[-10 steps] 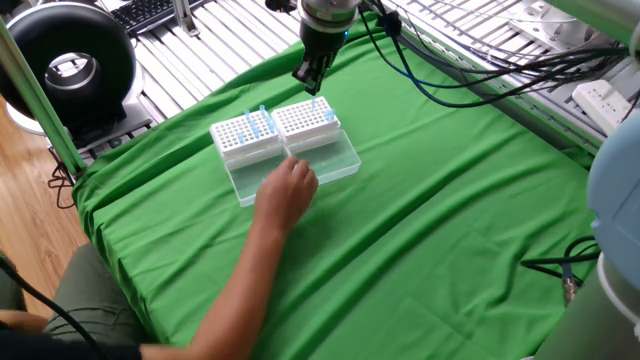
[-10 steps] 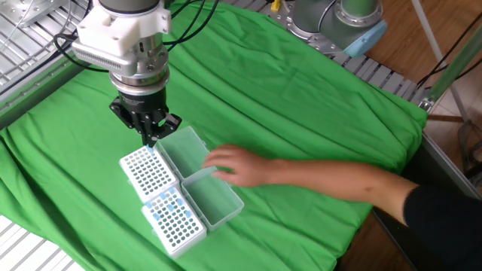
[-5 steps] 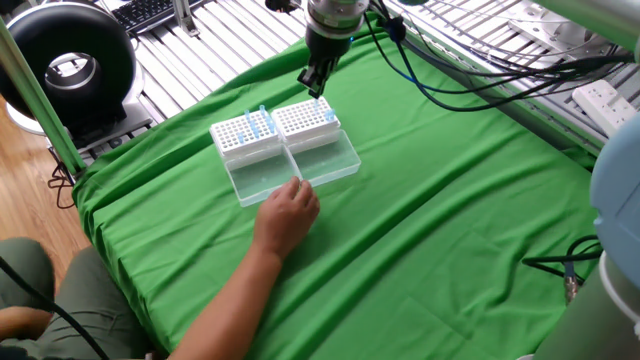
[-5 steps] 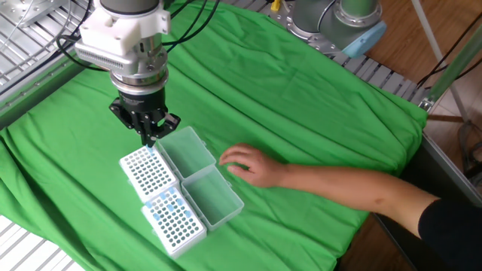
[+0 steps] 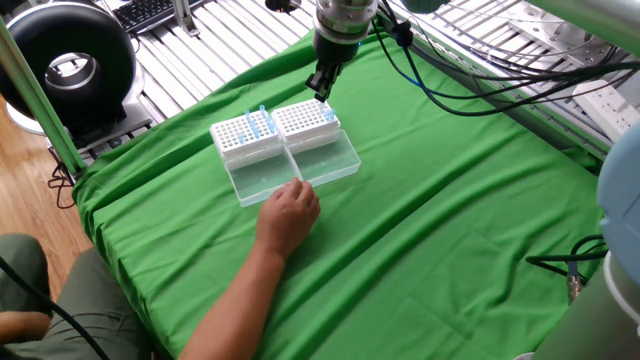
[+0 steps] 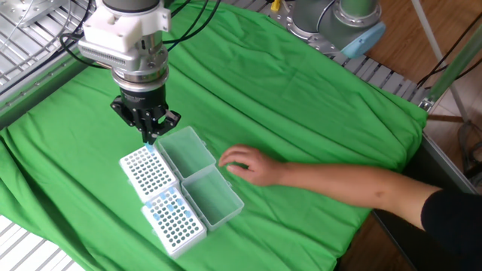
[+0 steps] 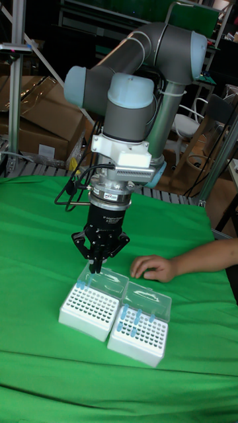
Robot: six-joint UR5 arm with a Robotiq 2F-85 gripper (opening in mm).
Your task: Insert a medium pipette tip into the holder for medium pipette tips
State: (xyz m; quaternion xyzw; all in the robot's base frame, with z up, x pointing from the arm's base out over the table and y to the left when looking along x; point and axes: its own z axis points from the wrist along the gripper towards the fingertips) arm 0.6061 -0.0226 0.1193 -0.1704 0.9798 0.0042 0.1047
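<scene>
Jaws (image 7: 98, 266): nearly closed; whether pinching a tip, cannot tell.
Holder (image 7: 90, 308): directly beneath, corner hole nearest.
Hand (image 7: 154, 267): beside, clear.

A bright green cloth (image 5: 430, 210) drapes the work table, which is edged by silver slatted metal rails (image 5: 190, 50). At ten o'clock in one fixed view, a black ring-shaped device (image 5: 68, 62) sits above light wooden flooring (image 5: 22, 190), a black keyboard (image 5: 145, 12) just behind. Brown cardboard boxes (image 7: 36, 119) stack at nine o'clock in the tall fixed view, beneath dim shelving.
</scene>
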